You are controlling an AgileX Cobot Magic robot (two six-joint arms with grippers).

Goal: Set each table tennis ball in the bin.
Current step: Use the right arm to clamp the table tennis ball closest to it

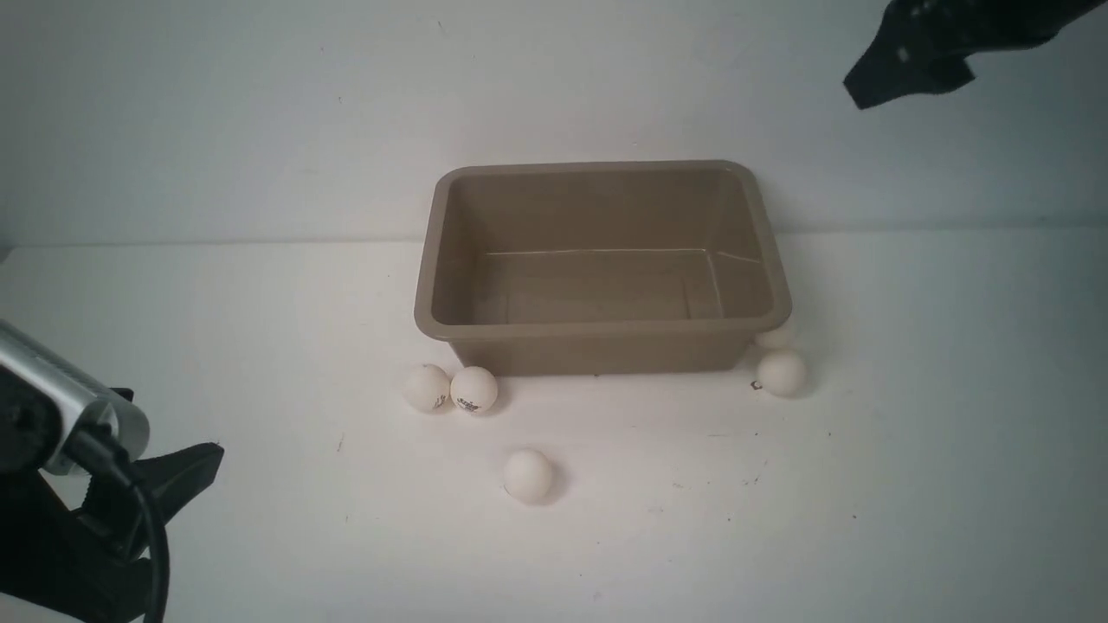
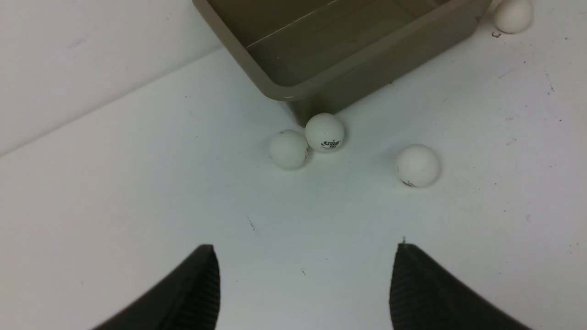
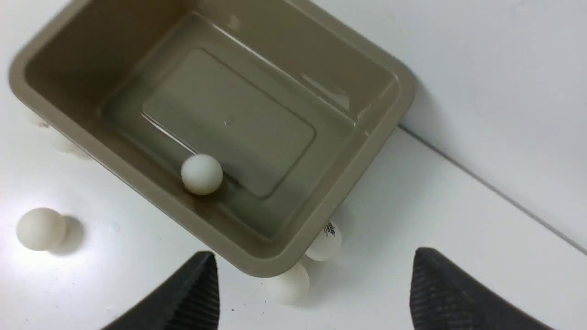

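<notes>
Both my right hand [image 3: 312,254] and left hand [image 2: 305,247] hang open, empty; one ball [image 3: 202,174] lies in the bin [image 1: 597,329], and pinching the logo ball [image 2: 324,132] at its corner could send the touching neighbour [image 2: 288,149] rolling across the tabletop [image 1: 866,519].

The bin [image 1: 597,329] sits on the surface [image 1: 909,484], toward the back, close to the wall [image 1: 260,104]. An inside ball [image 3: 202,174] lies in the bin, next to its front side. Just in front of the bin's front left corner, a left ball [image 1: 427,387] and a middle ball [image 1: 473,389] touch each other. A lone ball [image 1: 527,474] lies farther forward, apart from the rest. At the front right corner, a tucked ball [image 1: 775,336] sits partly under the rim, with a right ball [image 1: 782,372] just in front of it.
</notes>
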